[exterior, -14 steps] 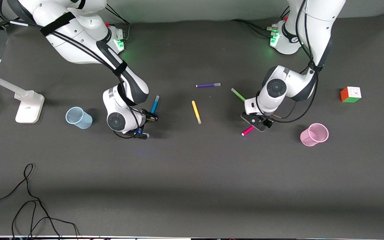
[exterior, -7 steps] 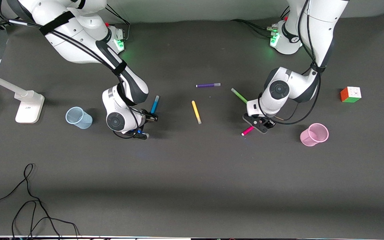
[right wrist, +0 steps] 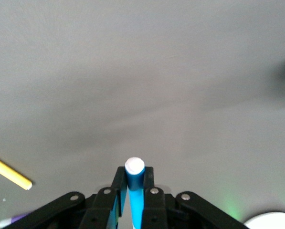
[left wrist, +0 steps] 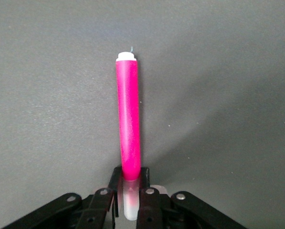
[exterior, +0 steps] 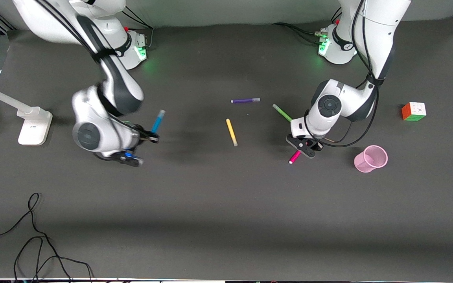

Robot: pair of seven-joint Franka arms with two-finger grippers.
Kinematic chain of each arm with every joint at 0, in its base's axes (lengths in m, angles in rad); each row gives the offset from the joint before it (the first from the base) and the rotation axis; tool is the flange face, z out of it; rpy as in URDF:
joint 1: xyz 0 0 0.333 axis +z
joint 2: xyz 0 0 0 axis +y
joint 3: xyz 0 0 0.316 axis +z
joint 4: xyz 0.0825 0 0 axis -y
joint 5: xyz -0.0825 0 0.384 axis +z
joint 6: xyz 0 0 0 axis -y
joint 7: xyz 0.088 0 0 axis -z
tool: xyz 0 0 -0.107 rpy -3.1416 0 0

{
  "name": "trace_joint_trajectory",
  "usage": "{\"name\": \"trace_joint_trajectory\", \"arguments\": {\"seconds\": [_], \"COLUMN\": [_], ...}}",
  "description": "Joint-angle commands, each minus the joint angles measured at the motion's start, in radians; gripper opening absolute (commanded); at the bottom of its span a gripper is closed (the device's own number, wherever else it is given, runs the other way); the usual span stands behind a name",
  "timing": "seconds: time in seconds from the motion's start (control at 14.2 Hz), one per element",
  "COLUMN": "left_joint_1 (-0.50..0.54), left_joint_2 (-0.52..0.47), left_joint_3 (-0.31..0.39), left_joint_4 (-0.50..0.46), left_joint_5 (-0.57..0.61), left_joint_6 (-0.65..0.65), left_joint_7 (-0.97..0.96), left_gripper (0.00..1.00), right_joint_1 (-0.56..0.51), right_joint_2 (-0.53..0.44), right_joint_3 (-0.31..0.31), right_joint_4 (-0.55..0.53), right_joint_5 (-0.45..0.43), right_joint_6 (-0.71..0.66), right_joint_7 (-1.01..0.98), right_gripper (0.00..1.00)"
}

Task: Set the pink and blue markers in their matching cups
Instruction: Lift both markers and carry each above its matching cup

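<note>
I've got the right gripper [exterior: 152, 138] clenched on the blue marker [exterior: 157, 120], up over bare mat; blue cup only partly in sight. Left gripper [exterior: 304, 146] is pinched tight on the pink marker [exterior: 294, 157] at its pale cap, near the pink cup [exterior: 371, 158], w/ marker outside it.
</note>
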Motion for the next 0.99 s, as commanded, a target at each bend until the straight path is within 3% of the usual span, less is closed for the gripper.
{"name": "trace_joint_trajectory", "arguments": {"seconds": [0.0,0.42,0.56,0.71,0.92], "left_joint_1": [0.028,0.152,0.227,0.276,0.361], "left_joint_2": [-0.044,-0.177,-0.209,-0.199,-0.196], "left_joint_3": [-0.003,-0.002,-0.002,0.0,0.001], "left_joint_4": [0.074,0.3,0.399,0.499,0.552], "left_joint_5": [0.003,-0.112,-0.12,-0.113,-0.102], "left_joint_6": [-0.143,-0.612,-0.828,-1.0,-1.111], "left_joint_7": [-0.031,-0.041,-0.031,-0.034,-0.049], "left_gripper": [0.07,0.05,0.02,0.02,0.02], "right_joint_1": [0.006,0.006,0.006,0.006,0.006], "right_joint_2": [-0.106,-0.231,-0.275,-0.342,-0.436], "right_joint_3": [-0.038,-0.113,-0.154,-0.2,-0.256], "right_joint_4": [0.052,0.037,-0.006,-0.099,-0.32], "right_joint_5": [-0.104,-0.302,-0.317,-0.333,-0.334], "right_joint_6": [-0.103,-0.076,-0.031,0.065,0.312], "right_joint_7": [-0.097,-0.355,-0.441,-0.513,-0.582], "right_gripper": [0.0,0.0,0.0,0.0,0.0]}}
